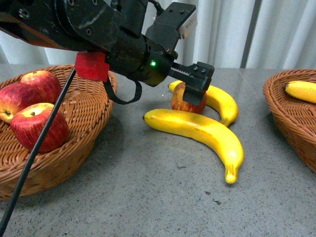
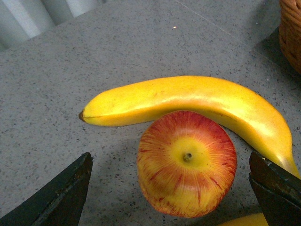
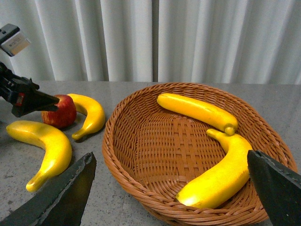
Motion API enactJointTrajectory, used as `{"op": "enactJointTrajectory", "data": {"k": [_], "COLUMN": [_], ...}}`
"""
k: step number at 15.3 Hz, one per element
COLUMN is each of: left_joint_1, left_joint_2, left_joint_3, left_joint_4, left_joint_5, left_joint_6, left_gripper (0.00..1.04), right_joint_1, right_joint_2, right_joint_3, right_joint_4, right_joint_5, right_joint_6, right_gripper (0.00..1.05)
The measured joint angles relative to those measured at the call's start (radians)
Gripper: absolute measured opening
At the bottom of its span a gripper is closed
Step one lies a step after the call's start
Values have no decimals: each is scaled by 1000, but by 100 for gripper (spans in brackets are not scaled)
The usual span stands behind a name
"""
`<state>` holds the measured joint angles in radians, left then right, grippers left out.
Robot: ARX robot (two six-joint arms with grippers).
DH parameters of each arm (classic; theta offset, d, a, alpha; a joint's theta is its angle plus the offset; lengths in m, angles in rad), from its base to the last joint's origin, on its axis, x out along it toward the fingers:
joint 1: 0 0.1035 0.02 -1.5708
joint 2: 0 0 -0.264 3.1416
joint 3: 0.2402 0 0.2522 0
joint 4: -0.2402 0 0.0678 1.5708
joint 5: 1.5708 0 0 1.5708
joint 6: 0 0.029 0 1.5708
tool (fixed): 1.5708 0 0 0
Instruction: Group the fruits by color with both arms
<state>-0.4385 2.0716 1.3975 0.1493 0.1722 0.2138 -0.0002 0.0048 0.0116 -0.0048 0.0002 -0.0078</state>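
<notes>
Apple [image 2: 187, 162] sits between far banana [image 2: 188, 99] and near banana [image 1: 197, 129].

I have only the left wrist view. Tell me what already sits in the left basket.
Observer: Three red apples lie in the left basket.
Operator: Now report the right basket.
Observer: The right basket holds two bananas, one near its far rim and one near its near rim.
Operator: Give me the right gripper's state.
Observer: The right gripper is open and holds nothing.
</notes>
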Motion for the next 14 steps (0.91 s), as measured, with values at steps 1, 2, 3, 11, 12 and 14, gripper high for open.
{"op": "enactJointTrajectory", "data": {"k": [1, 2, 3, 11, 12, 14], "left_joint_1": [-6, -16, -21, -29, -22, 10], "left_joint_2": [12, 26, 42, 79, 53, -66], "left_joint_3": [3, 7, 19, 53, 34, -19], "left_joint_4": [1, 0, -3, -25, -11, 18], "left_joint_5": [-3, -8, -19, -62, -76, -168], "left_joint_6": [1, 1, 1, -23, -32, -99], "left_gripper": [98, 98, 98, 61, 61, 61], "right_joint_1": [0, 0, 0, 0, 0, 0], "right_joint_2": [0, 0, 0, 0, 0, 0], "right_joint_3": [0, 0, 0, 0, 0, 0], "right_joint_4": [0, 0, 0, 0, 0, 0], "right_joint_5": [0, 0, 0, 0, 0, 0], "right_joint_6": [0, 0, 0, 0, 0, 0], "right_gripper": [98, 98, 98, 98, 98, 98]}}
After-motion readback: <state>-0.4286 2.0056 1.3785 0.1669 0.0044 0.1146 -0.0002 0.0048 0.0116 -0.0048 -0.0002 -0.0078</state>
